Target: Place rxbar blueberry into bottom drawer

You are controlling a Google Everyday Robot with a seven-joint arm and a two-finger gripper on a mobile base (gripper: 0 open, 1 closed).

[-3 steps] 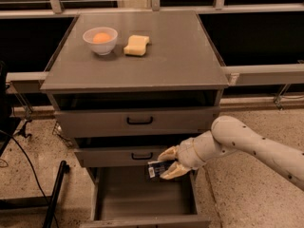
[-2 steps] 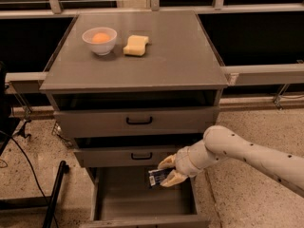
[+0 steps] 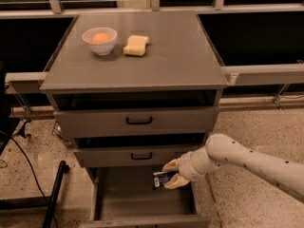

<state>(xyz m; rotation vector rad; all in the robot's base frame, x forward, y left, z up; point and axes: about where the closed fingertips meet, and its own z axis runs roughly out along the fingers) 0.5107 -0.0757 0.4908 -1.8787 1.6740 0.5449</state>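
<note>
The bottom drawer (image 3: pixel 123 194) of the grey cabinet is pulled out and its plain grey inside shows. My gripper (image 3: pixel 172 174) reaches in from the right on a white arm and hangs over the drawer's right rear part, just below the middle drawer's front. It is shut on the rxbar blueberry (image 3: pixel 162 178), a small dark navy bar with pale print, held between the tan fingers (image 3: pixel 176 182) above the drawer floor.
The two upper drawers (image 3: pixel 138 121) with black handles are partly open. On the cabinet top (image 3: pixel 175 56) stand a white bowl (image 3: pixel 99 40) with an orange thing in it and a yellow sponge (image 3: pixel 136 45). A black pole (image 3: pixel 54 194) and cable lie on the floor at left.
My gripper has moved down and a little right with the bar, from in front of the middle drawer to over the open bottom drawer.
</note>
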